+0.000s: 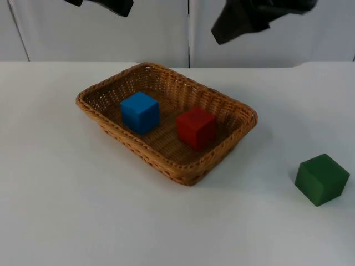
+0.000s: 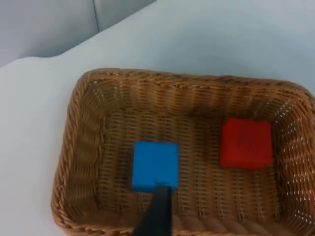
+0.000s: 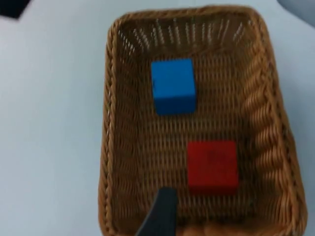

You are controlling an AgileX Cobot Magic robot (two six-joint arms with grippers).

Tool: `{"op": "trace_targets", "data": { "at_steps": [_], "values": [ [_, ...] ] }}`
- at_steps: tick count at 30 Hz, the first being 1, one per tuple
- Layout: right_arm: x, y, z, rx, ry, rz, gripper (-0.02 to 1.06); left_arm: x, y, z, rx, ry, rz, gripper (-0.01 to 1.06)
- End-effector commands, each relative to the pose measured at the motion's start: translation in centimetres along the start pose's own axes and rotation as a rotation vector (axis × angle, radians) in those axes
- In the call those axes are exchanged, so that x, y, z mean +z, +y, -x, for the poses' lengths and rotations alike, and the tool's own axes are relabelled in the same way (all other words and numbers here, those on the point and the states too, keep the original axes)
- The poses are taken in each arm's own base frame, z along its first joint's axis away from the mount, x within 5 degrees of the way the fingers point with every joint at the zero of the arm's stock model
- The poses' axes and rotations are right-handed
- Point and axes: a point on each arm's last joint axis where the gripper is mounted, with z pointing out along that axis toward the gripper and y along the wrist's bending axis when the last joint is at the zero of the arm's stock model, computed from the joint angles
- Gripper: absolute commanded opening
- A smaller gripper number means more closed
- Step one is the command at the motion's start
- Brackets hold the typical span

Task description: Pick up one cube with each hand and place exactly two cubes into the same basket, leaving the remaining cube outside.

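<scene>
**Op:** I log the blue cube (image 1: pixel 140 112) and red cube (image 1: pixel 196 127) both sitting on the floor of the wicker basket (image 1: pixel 166 167), apart from each other. The green cube (image 1: pixel 321 179) rests on the desk (image 1: pixel 66 210) near its right edge, well apart from the basket.

**Obs:** End effectors?

**Op:** Left end effector (image 1: pixel 105 5) and right end effector (image 1: pixel 244 22) hang raised toward the desk's back edge, above the basket. Neither holds anything I can see; I cannot tell how far either is open.

**Obs:** Risks?

**Op:** By my reading the count is met. The main hazard is a third pick: if I send the right arm for the green cube, the basket gets three. A low retreat could also clip the basket rim and drag it, spilling a cube.
</scene>
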Motion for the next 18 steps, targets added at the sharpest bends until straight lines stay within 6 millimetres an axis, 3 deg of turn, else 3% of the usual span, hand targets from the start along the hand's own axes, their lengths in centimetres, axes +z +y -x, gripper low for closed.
{"op": "trace_targets", "data": {
  "at_steps": [1,12,18],
  "values": [
    [-0.8,0.4,-0.4,0.004,-0.015,-0.002,0.76,-0.5,-0.4,-0.2,-0.004,-0.019,-0.011,0.83],
    [-3.0,1.4,-2.5,0.01,-0.005,-0.002,0.76,-2.7,-1.9,-1.6,-0.008,-0.031,-0.019,0.83],
    [-4.8,2.1,-3.8,0.013,-0.019,-0.007,0.76,-5.6,-3.6,-2.9,0.008,-0.069,-0.008,0.83]
  ]
}}
